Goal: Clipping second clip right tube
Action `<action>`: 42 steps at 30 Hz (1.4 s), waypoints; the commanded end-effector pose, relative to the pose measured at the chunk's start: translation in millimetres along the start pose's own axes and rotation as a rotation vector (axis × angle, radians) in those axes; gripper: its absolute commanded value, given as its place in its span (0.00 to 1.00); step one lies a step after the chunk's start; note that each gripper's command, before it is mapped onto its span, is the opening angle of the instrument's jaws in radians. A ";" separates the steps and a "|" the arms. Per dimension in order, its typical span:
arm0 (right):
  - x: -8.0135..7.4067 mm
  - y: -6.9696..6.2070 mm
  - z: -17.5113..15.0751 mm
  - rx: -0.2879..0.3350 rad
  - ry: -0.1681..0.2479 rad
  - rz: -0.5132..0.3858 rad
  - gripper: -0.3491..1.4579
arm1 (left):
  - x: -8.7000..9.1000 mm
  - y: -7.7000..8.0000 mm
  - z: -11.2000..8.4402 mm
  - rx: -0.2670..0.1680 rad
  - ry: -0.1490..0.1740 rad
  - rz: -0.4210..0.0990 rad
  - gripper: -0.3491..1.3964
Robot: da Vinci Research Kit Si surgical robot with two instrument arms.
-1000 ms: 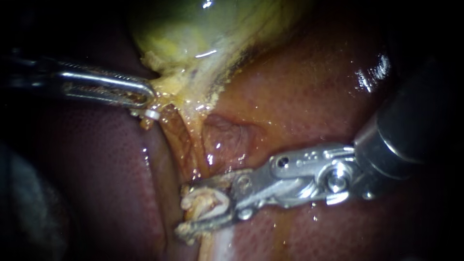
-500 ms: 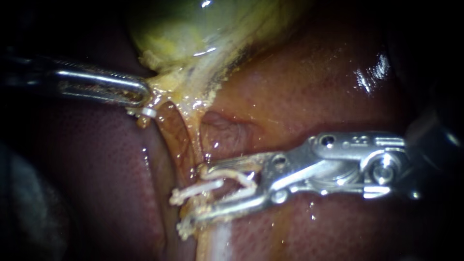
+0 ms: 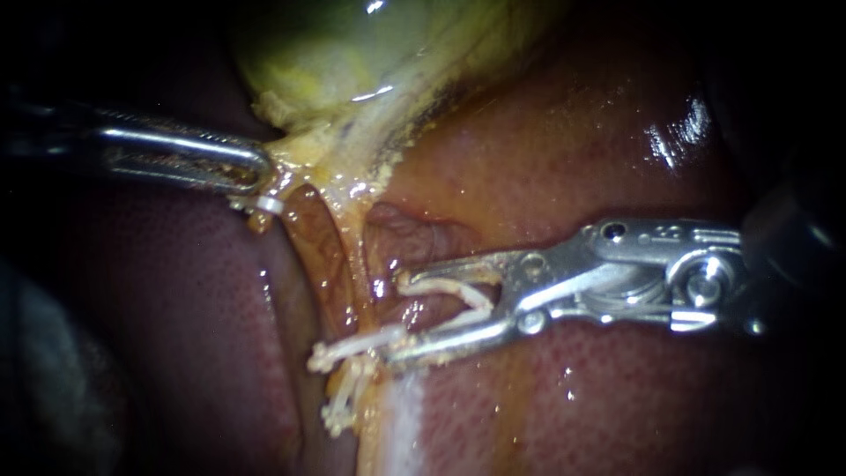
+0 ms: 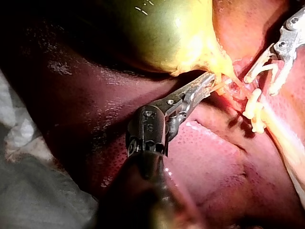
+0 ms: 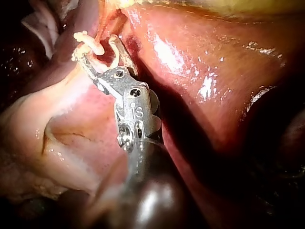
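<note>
- Close view of a glossy, red-brown liver (image 3: 573, 150) with a yellow-green gallbladder (image 3: 352, 44) lying above it.
- The left instrument (image 3: 256, 172) reaches in from the left. Its jaws are clenched on the yellow tissue (image 3: 308, 154) at the narrow foot of the gallbladder.
- From that yellow tissue a tube (image 3: 398, 432) runs down across the liver, brownish higher up and pale lower down.
- A white clip (image 3: 348, 350) sits across the tube, well below the left instrument's jaws.
- A second white clip (image 3: 339, 412) sits on the same tube, just beneath the first.
- The right instrument (image 3: 394, 317) comes in from the right, and its jaws stand spread apart — released, not closed on the tube.
- The tip of its lower jaw lies right at the upper clip; whether they touch is unclear.
- A thin white strand (image 3: 449, 291) curves inside the gap between the right jaws — what it is cannot be told.
</note>
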 end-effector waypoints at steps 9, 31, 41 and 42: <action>-1.3 0.7 4.7 0.041 -0.002 0.037 0.47 | 0.0 0.2 0.2 0.003 0.001 -0.001 0.00; -0.1 -0.2 7.3 0.100 0.073 0.069 0.47 | 0.1 0.2 0.4 0.004 0.002 -0.002 0.00; 2.3 -2.4 6.3 0.173 0.102 0.078 0.47 | 0.0 0.2 0.4 0.004 0.001 -0.001 0.00; 2.7 -2.7 6.2 0.185 0.103 0.078 0.47 | 0.0 0.2 0.4 0.004 0.001 -0.001 0.00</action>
